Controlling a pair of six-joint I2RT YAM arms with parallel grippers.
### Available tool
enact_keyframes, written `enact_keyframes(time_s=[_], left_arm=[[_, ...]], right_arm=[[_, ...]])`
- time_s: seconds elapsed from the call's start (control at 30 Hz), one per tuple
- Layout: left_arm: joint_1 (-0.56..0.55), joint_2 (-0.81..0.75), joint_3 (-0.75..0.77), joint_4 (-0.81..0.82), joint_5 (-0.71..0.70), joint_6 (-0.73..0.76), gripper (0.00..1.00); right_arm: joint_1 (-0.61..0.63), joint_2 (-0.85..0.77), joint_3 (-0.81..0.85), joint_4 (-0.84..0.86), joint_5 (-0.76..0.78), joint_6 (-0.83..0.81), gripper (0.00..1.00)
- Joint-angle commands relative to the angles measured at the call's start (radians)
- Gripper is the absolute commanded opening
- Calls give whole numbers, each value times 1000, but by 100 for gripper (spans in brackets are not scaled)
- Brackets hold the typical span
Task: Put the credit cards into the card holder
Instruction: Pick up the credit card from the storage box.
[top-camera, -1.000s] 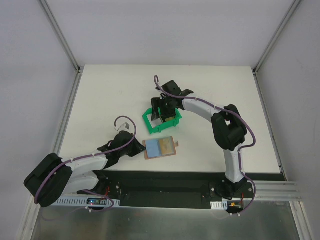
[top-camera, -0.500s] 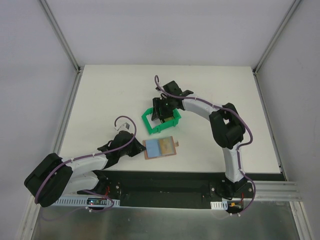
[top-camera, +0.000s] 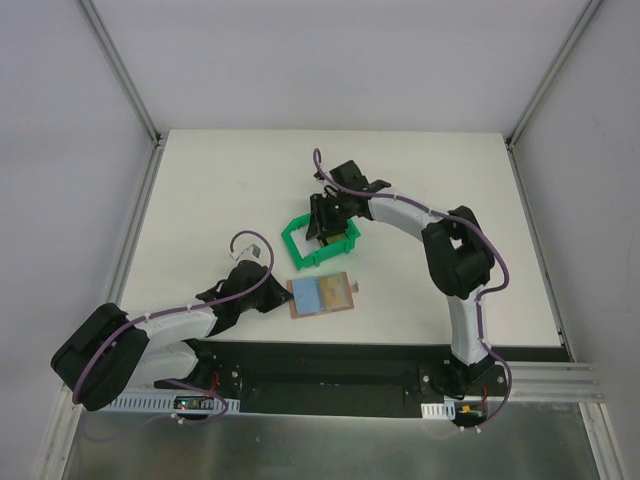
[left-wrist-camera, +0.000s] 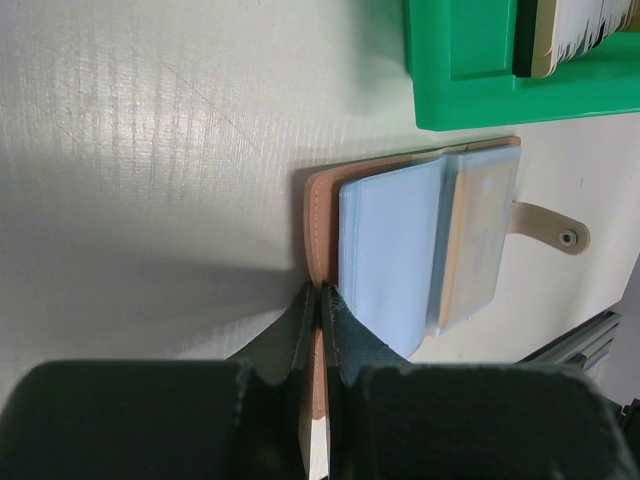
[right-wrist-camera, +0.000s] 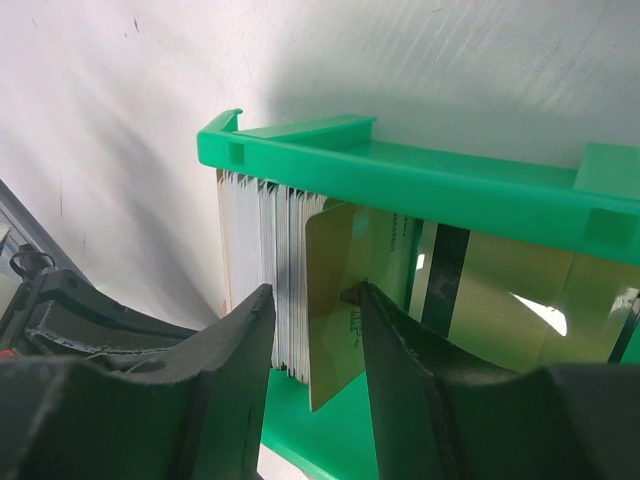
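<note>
Card holder (top-camera: 322, 294): lies open on the white table (top-camera: 450, 200), near the arm bases and a little left of the middle. Its blue-grey pockets face up and its snap tab (left-wrist-camera: 548, 228) points right.
Left gripper (left-wrist-camera: 320, 300): at the holder's left edge. The claw is closed narrow, pinching the tan leather cover between its fingers.
Green bin (top-camera: 300, 245): just beside the holder on its far side, about mid-table.
Credit cards: stand on edge inside the bin. A pack of white-grey cards (right-wrist-camera: 250, 270) stands against one wall, and a gold card (right-wrist-camera: 340, 330) leans next to it.
Right gripper (top-camera: 328, 222): reaches down into the bin from the right. The claw is partly wide, with one finger on each side of the gold card. One finger (right-wrist-camera: 400, 340) touches the card's face, while the other stands just apart from it.
</note>
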Motion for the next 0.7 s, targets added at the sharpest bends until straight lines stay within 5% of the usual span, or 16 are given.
enact_keyframes(time_s=[0.0,0.67], left_arm=[[11,24,10,-39,11,36,0],[11,38,11,-32,22,39,0]], right_arm=[[-1,-81,-1,17,-41,8,41],[-16,-118,-12,7,2,-8,17]])
